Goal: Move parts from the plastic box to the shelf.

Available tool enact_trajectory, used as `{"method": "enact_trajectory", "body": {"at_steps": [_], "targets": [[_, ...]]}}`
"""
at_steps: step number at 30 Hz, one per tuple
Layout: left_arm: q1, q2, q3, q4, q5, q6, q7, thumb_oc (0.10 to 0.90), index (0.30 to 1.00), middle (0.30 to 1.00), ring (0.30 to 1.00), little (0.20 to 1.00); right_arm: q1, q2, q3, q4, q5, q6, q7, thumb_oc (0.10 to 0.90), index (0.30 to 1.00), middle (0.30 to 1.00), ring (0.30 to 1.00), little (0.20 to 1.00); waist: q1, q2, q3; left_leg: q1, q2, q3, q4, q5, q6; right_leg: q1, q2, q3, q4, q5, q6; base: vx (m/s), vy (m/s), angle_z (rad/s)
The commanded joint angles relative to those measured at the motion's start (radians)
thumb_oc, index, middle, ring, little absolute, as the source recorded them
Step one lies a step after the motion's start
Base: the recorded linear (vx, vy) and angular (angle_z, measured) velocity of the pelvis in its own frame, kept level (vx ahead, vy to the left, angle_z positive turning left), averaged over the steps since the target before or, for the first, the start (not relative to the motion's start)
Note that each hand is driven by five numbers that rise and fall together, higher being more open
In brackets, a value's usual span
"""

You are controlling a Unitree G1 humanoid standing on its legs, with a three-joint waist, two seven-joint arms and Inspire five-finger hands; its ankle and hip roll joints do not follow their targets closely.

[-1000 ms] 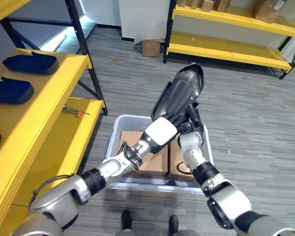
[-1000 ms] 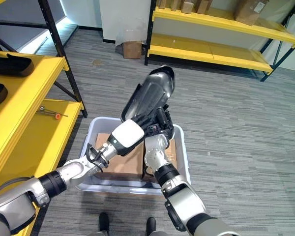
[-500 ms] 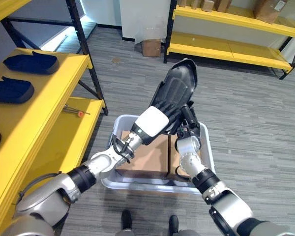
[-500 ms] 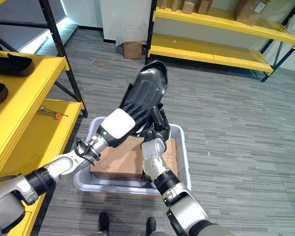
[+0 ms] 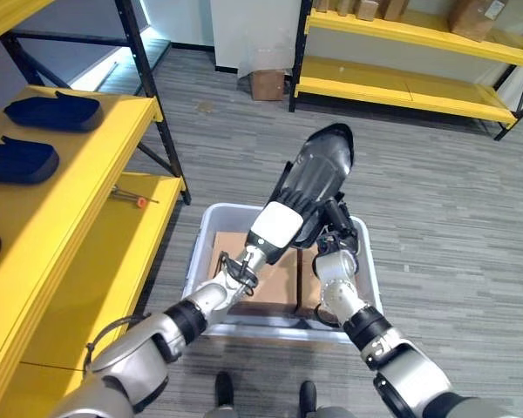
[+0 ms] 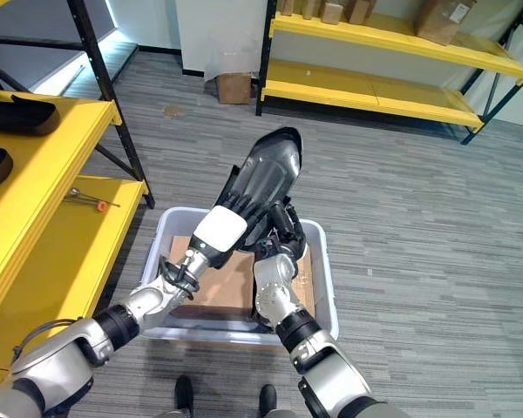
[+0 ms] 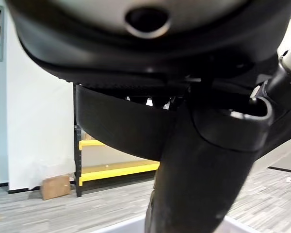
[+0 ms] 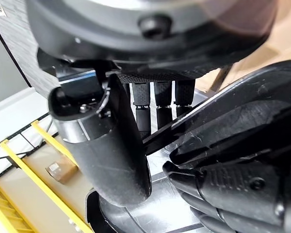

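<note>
The right hand is holding one big black part [image 5: 318, 170] up in the air, right above the plastic box [image 5: 200, 246] on the floor. The part is long and curved, like a shell. Its long side runs from near and low, where the hands are, up to far and high, and it leans a little to the right. The left hand [image 5: 289, 198] has its fingers open against the left side of the part, near its low end. The right hand [image 5: 338, 223] is under the part on the right side, and its wrist view shows the thumb on one face and the fingers on the other, pinching an edge of the part. So only the right hand has hold of it, and both hands are at the low end, with the far tip sticking out free. The box has brown cardboard [image 5: 271, 277] in the bottom. The yellow shelf [image 5: 74, 209] stands well off to the left, and it already has dark blue parts [image 5: 54, 111] on its top level. I think the next move has to swing the part left, and the long free tip must stay clear of the shelf's black post [image 5: 152, 100].
</note>
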Motion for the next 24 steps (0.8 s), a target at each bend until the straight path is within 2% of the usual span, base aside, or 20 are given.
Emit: {"method": "enact_trajectory", "body": {"at_steps": [1, 13, 24], "targets": [[-0.107, 0.005, 0.034, 0.134, -0.002, 0.016, 0.020, 0.400, 0.300, 0.300, 0.300, 0.300, -0.136, 0.023, -0.013, -0.054, -0.103, -0.082, 0.086, 0.400, 0.300, 0.300, 0.300, 0.300, 0.002, -0.037, -0.100, 0.130, 0.106, 0.031, -0.008, -0.146, -0.048, 0.019, -0.047, -0.011, -0.001, -0.015, 0.049, -0.01, 0.006, -0.04], [-0.114, -0.006, 0.042, 0.161, -0.077, -0.002, 0.038, 0.400, 0.300, 0.300, 0.300, 0.300, -0.152, 0.040, -0.032, 0.031, -0.081, -0.073, 0.090, 0.400, 0.300, 0.300, 0.300, 0.300, 0.005, -0.028, -0.104, 0.136, 0.103, 0.031, -0.008, -0.147, -0.048, 0.029, -0.049, -0.011, -0.001, -0.018, 0.048, 0.00, 0.002, -0.01], [-0.110, -0.012, 0.059, 0.200, -0.110, 0.012, 0.081, 0.400, 0.300, 0.300, 0.300, 0.300, -0.154, 0.048, -0.057, 0.070, -0.080, -0.085, 0.069, 0.400, 0.300, 0.300, 0.300, 0.300, 0.007, -0.016, -0.104, 0.132, 0.099, 0.022, -0.008, -0.146, -0.051, 0.033, -0.052, -0.019, 0.001, -0.023, 0.046, 0.00, 0.000, 0.00]]}}
